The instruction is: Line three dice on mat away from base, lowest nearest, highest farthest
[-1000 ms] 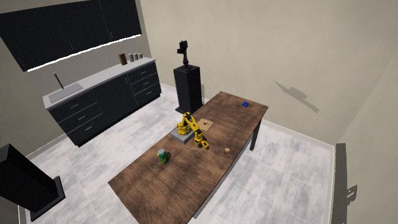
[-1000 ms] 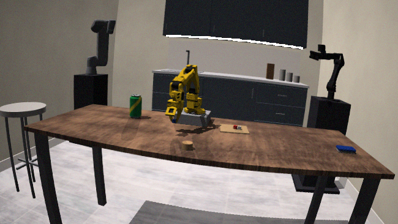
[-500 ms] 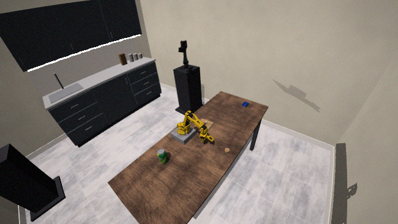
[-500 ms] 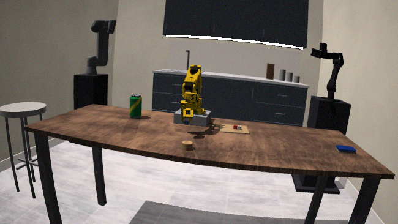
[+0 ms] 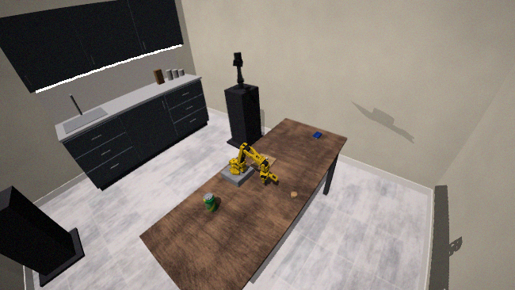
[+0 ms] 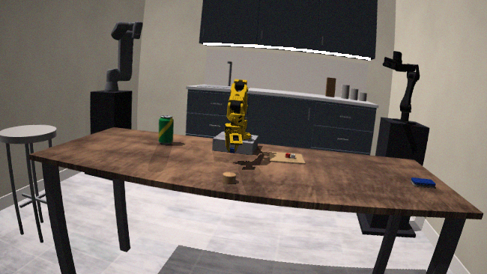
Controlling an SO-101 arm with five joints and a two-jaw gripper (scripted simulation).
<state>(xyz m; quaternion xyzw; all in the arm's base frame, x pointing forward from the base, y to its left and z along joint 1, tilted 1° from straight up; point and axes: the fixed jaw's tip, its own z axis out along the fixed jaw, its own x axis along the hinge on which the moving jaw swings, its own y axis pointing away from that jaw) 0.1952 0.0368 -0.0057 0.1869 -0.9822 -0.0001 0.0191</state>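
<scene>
My yellow arm stands on a grey base (image 6: 235, 144) at the table's far edge. My gripper (image 6: 232, 149) hangs above the table in front of the base and is shut on a small blue die (image 6: 232, 150). It also shows in the top view (image 5: 267, 179), where the die is too small to see. The tan mat (image 6: 287, 158) lies to the right of the base, partly hidden by the arm in the top view (image 5: 271, 160). A red die (image 6: 288, 155) and a white die (image 6: 293, 156) sit side by side on the mat. Their numbers are too small to read.
A green can (image 6: 165, 129) stands on the table left of the base. A small tan cylinder (image 6: 229, 177) sits near the front edge. A blue block (image 6: 422, 182) lies at the table's right end. A stool (image 6: 27, 133) stands off the left end.
</scene>
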